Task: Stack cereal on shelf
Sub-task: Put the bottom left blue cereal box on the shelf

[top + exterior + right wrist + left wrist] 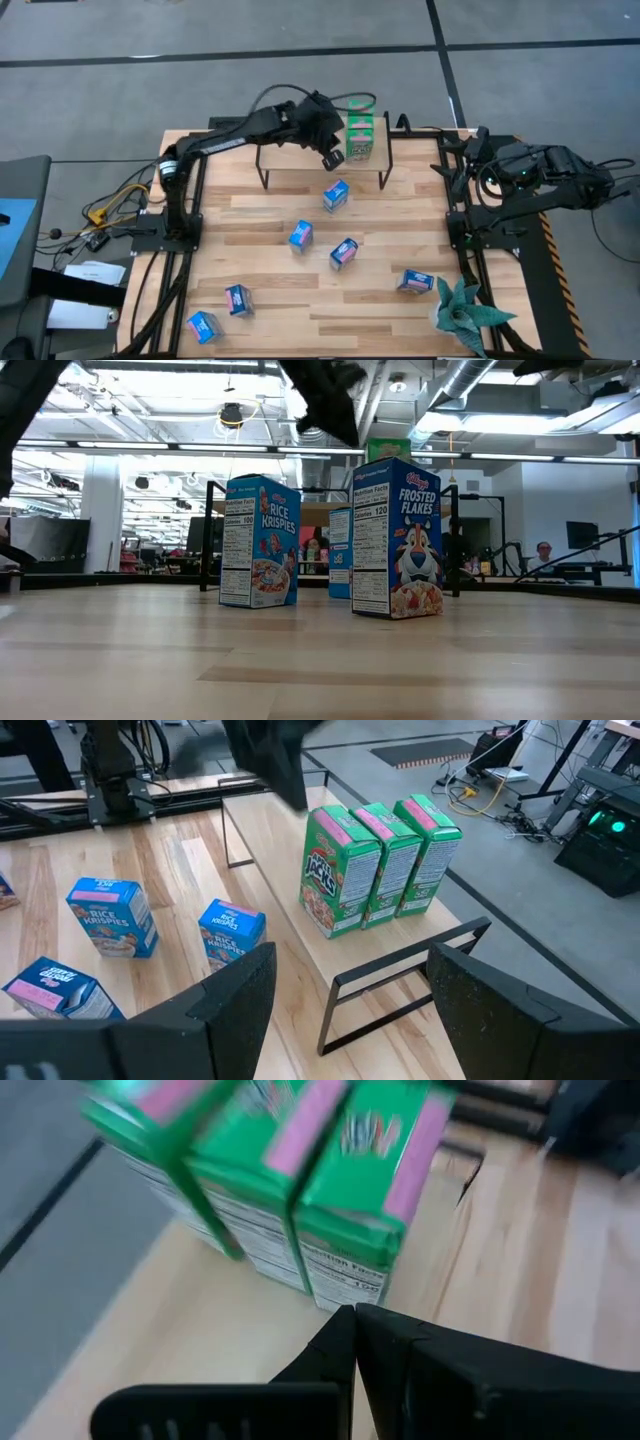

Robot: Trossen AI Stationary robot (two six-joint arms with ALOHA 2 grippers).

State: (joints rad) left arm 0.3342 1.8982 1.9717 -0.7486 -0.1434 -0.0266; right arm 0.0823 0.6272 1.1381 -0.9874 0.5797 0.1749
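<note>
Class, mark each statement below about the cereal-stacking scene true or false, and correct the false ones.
1. Three green cereal boxes stand side by side on the shelf. True.
2. The left gripper is shut and holds no box. True.
3. The right gripper is shut on a blue box. False: it is open and empty, waiting at the table's right edge.
4. All blue cereal boxes are on the shelf. False: they are scattered on the table.
5. The teal plant sits on the shelf. False: it is at the table's near right corner.
</note>
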